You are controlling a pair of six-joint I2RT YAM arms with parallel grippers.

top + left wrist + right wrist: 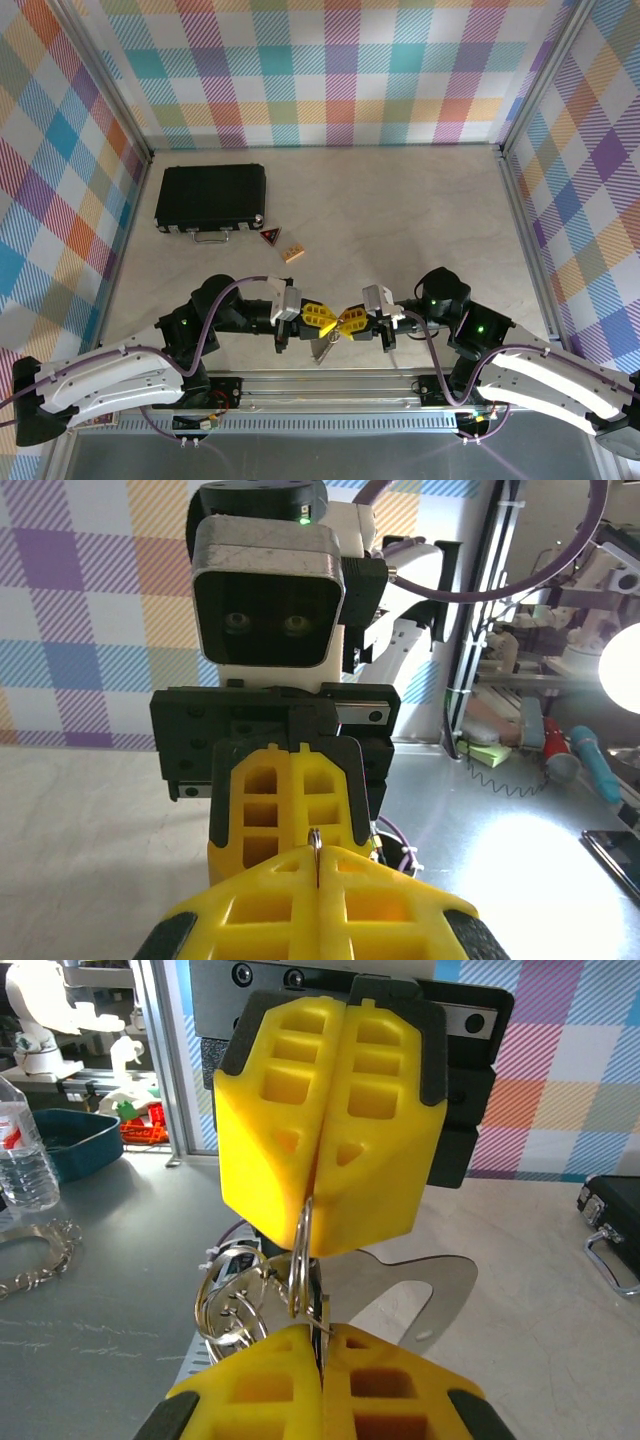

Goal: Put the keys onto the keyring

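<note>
The left gripper (318, 1232) and the right gripper (322, 1348) meet tip to tip, both clamped tight on the thin wire loop (300, 1260). The keys (232, 1305) dangle just beneath and beside the tips. The pinch is slim, so any twist or pulling apart could slip the wire and drop the bunch.
</note>
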